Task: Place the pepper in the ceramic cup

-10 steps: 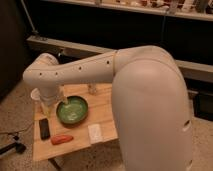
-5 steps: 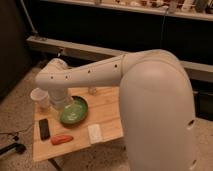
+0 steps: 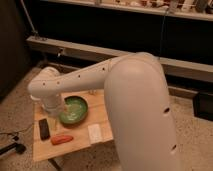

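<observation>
— Where the big white arm (image 3: 100, 80) reaches leftward across the scene, what does label 1 mark?

— Label 1: the 2-finger gripper (image 3: 59, 108). It hangs below the wrist over the left part of the light wooden table (image 3: 47, 150), just beside the left rim of the round green bowl (image 3: 75, 110). Its jaws stand apart, with nothing between them.

— And label 2?

— Label 2: the small, elongated red-orange pepper (image 3: 62, 139). It lies flat on the tabletop near the front edge, in front of the bowl and clear of the gripper. The flat black rectangular device (image 3: 44, 128) lies just to its left and slightly further back.

— What else rests on the table?

— Label 3: a flat white rectangular item (image 3: 94, 133), to the right of the pepper and in front of the bowl's right side. Label 4: what looks like a small clear glass jar (image 3: 92, 92), behind the bowl, close under the arm.

— Where is the plain off-white ceramic cup?

— It cannot be picked out. The arm's wrist covers the table's back-left corner.
</observation>
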### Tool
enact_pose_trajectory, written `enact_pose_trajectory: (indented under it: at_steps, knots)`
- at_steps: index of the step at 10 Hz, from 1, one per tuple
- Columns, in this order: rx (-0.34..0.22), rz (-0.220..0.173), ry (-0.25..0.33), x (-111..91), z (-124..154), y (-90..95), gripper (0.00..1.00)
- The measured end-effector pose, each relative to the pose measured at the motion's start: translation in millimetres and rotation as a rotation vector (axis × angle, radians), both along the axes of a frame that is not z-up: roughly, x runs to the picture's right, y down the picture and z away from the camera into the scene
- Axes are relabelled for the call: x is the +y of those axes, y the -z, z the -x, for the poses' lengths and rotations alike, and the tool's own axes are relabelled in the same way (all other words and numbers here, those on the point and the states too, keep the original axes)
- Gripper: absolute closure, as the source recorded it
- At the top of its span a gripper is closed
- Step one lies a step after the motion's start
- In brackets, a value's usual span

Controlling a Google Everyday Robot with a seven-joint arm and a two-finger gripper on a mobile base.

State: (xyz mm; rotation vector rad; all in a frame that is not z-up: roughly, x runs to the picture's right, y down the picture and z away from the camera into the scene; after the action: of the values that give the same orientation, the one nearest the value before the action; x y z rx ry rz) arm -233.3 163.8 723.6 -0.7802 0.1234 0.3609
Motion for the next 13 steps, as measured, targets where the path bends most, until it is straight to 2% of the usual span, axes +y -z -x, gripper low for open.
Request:
enact_pose_trajectory:
  at_steps: [2,6,10,13]
  knots:
    - [-0.030,0.023,0.033,4,-1,3.3,0.35]
    - [-0.025,0.065,0.045,17,-4,-4.6,0.35]
    - [-0.070,0.113,0.138,43,11,-12.9,0.35]
    - [-0.082,0.153,0.191,56,12,-18.9,0.35]
